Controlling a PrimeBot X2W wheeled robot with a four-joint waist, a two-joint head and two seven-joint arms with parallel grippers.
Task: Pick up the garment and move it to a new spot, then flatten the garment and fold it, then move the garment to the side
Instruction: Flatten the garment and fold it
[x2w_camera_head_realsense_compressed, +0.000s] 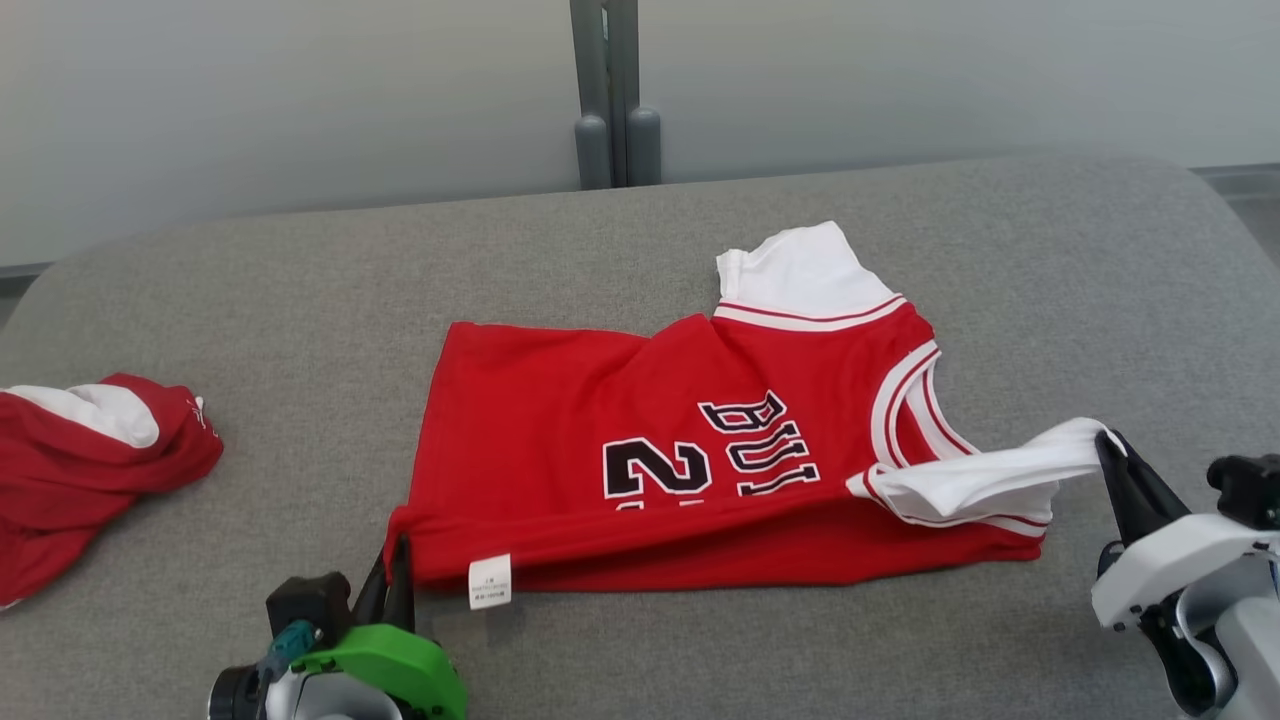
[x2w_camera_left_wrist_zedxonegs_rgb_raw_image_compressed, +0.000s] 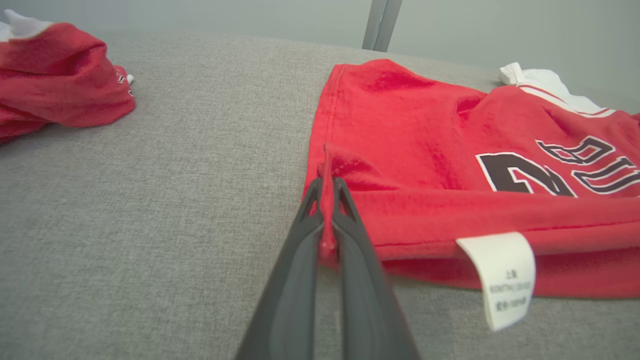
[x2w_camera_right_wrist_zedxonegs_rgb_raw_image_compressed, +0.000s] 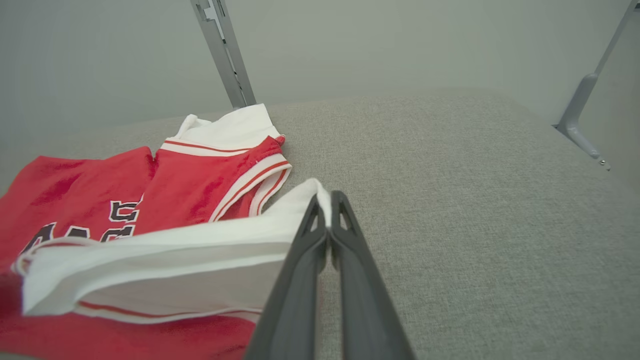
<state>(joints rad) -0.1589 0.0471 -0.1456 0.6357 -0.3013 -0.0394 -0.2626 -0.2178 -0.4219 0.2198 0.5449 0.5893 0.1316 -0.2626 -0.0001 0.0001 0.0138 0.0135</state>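
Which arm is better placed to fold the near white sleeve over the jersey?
Right, likely. The right gripper is shut on the tip of that sleeve, while the left gripper pinches the hem corner of the jersey at the opposite end.

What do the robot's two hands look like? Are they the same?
Nearly. Each hand has two long, slim, dark grey fingers that taper to a tip, with a small triangular hole near the end. The left hand grows out of a bright green cover with a black block beside it; the right hand has a white cover and a black part.
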